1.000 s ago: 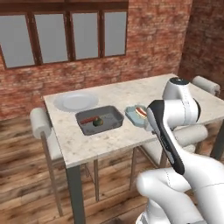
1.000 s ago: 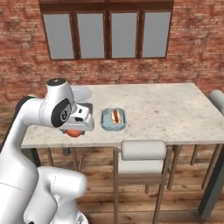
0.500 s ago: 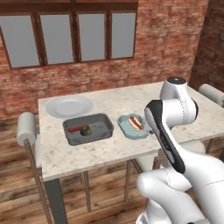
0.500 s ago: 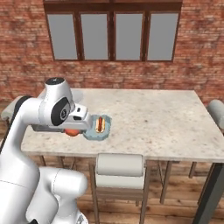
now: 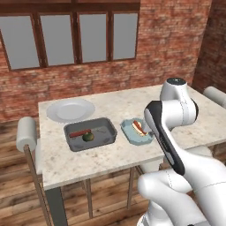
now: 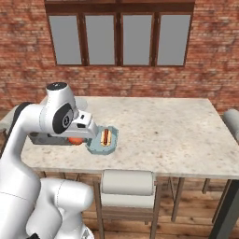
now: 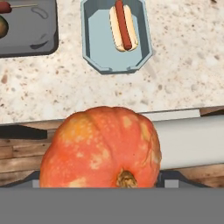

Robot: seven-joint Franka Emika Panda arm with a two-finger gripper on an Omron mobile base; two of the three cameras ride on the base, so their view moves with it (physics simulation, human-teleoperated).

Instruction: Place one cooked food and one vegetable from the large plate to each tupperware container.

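Hand view — one pumpkin [image 7: 101,148], one hot dog [image 7: 123,26]

Glossy white rounded arm [image 5: 170,132] links, dark grey joint bands, round dark-capped shoulder housing.

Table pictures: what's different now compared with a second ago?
The whole picture slid sideways, so the robot's base drove; nothing on the table moved. The gripper still holds the pumpkin. Unchanged: hot dog in the blue tub, sausage and green ball in the grey tub, plate beside it.
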